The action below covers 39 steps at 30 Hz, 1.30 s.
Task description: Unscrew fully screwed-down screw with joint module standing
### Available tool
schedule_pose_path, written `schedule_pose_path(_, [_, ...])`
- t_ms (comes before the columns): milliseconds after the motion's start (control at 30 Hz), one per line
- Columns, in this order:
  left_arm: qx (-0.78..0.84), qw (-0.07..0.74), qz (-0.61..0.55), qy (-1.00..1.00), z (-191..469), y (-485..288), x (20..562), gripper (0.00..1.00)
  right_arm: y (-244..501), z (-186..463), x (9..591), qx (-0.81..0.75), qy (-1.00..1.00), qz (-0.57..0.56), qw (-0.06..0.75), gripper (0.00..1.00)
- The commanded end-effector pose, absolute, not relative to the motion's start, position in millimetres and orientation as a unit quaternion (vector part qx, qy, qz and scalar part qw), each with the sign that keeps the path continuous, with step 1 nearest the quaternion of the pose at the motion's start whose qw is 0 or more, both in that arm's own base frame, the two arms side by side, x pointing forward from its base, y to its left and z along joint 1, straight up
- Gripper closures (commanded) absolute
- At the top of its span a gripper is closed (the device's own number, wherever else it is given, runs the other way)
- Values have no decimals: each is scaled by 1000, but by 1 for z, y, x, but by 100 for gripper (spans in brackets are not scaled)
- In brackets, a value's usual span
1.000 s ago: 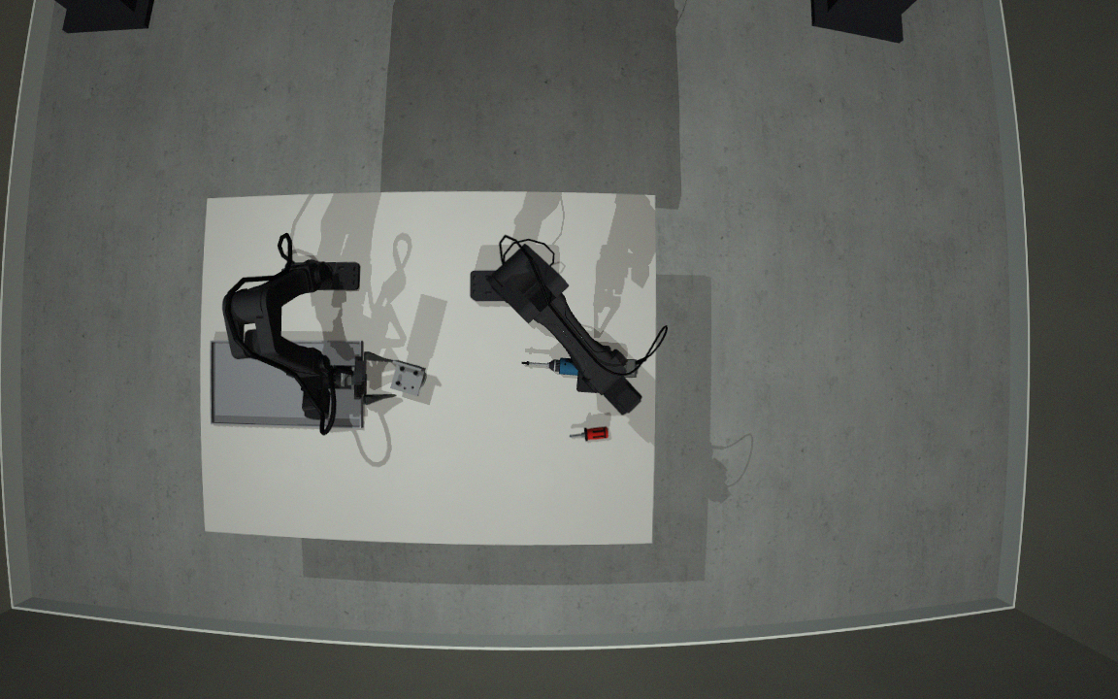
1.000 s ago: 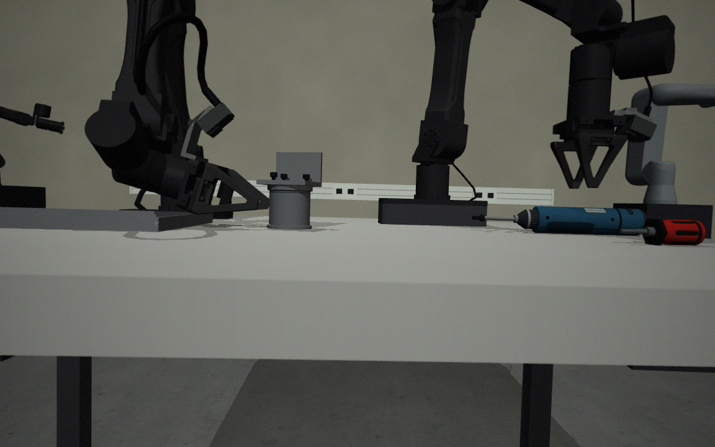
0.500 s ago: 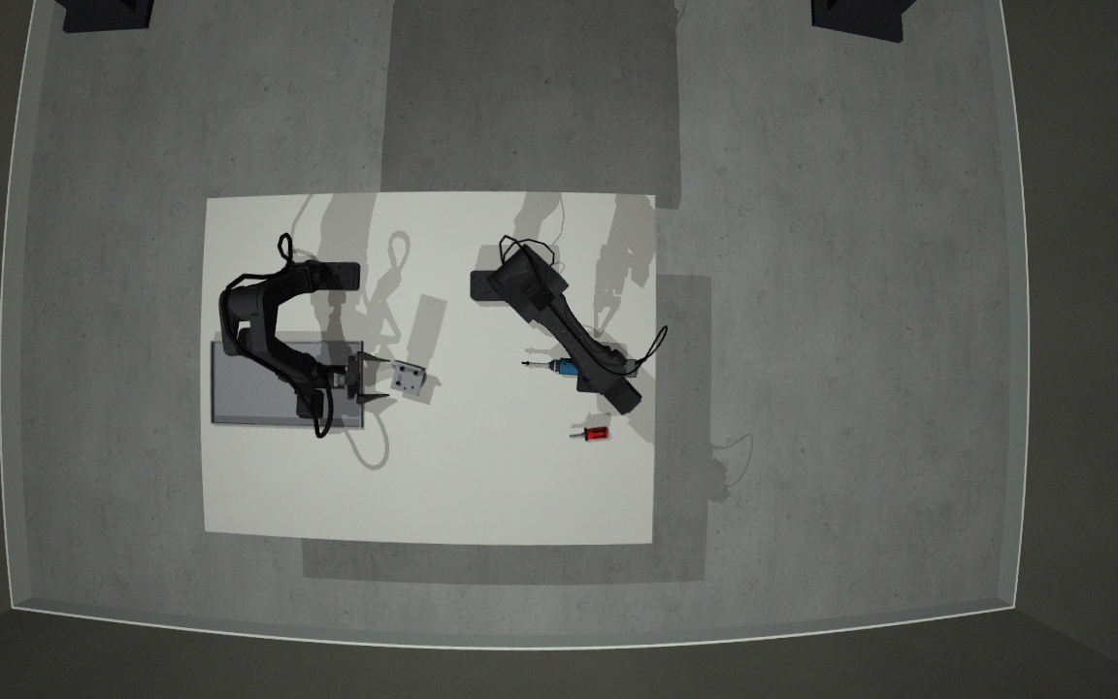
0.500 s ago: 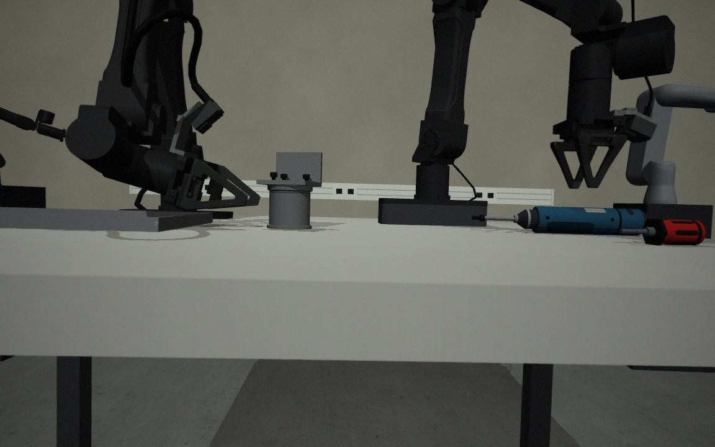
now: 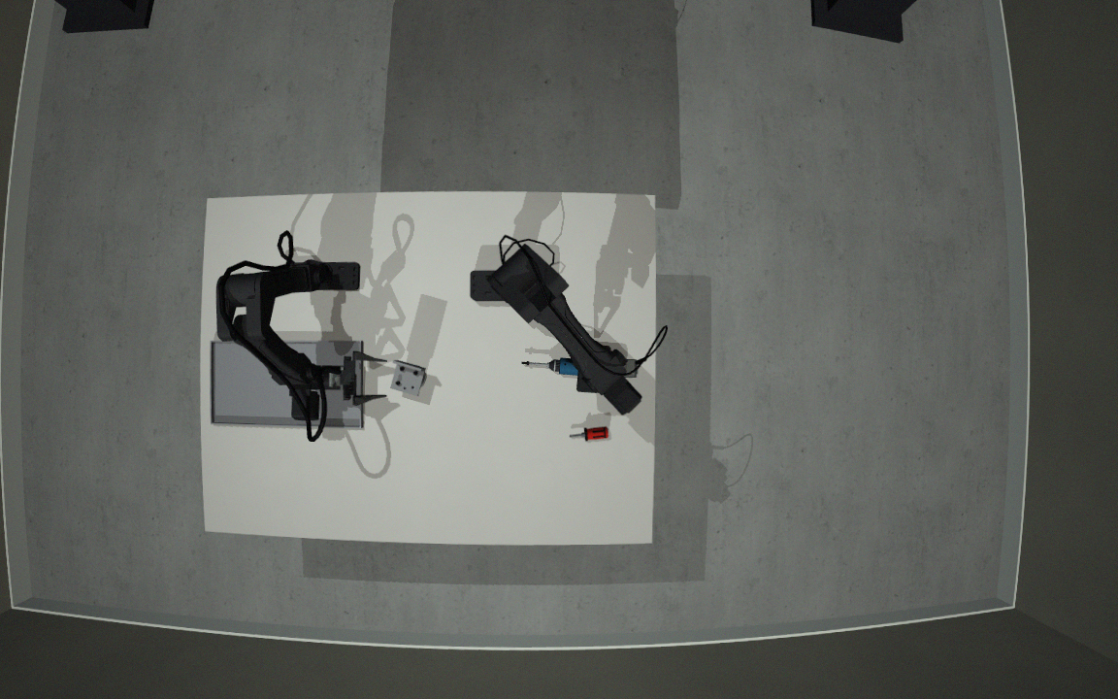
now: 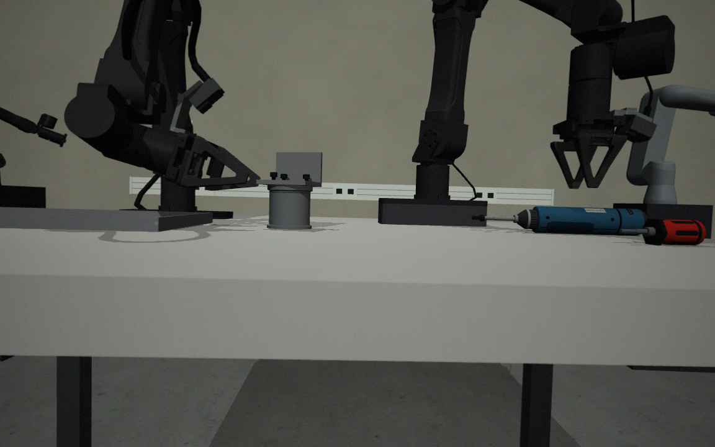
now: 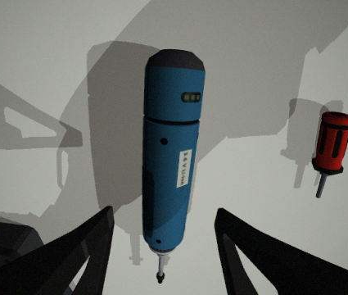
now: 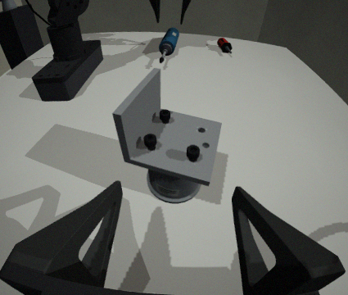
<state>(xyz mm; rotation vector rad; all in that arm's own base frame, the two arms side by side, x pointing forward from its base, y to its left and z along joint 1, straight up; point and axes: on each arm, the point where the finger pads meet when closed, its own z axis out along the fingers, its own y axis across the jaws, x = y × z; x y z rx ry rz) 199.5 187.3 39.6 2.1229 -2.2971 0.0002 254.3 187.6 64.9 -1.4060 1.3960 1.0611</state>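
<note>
The grey joint module (image 6: 288,208) (image 8: 174,190) stands upright, with the L-shaped bracket (image 5: 408,377) (image 6: 299,164) (image 8: 179,133) on top. Three black screws stand in the bracket: one (image 8: 164,115) and another (image 8: 150,141) near its upright wall, a third (image 8: 193,152) near the outer edge. Two other holes are empty. I cannot tell which screw is fully down. The blue electric screwdriver (image 5: 567,366) (image 6: 576,219) (image 7: 169,164) (image 8: 169,40) lies on the table. My left gripper (image 6: 582,186) (image 7: 165,216) is open above it. My right gripper (image 5: 384,379) (image 8: 178,190) is open beside the bracket, holding nothing.
A red screwdriver (image 5: 598,432) (image 6: 685,231) (image 7: 332,143) (image 8: 224,44) lies beside the blue one. A shallow grey tray (image 5: 213,382) (image 6: 71,218) lies under my right arm. The left arm's base (image 6: 432,212) (image 8: 69,79) stands behind, between module and electric screwdriver.
</note>
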Motion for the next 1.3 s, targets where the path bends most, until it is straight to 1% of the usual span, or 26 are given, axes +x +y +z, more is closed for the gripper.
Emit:
schedule_pose_path(0, [683,-19,0,-731,55,198,205,35,189,85,258,-570,543,428,444,14])
schedule_pose_path(333, [683,-19,0,-731,55,198,205,35,189,111,257,-570,543,428,444,14])
schedule_pose_path(500, [683,-19,0,-731,55,198,205,35,189,104,257,-564,550,435,437,14])
schedule_pose_path(900, [683,-19,0,-731,55,198,205,35,189,141,256,-570,543,427,444,14])
schedule_pose_path(1067, [683,-19,0,-731,55,198,205,35,189,134,257,-564,550,435,436,14])
schedule_pose_path(1267, [683,-19,0,-731,55,198,205,35,189,156,255,-570,543,427,445,14])
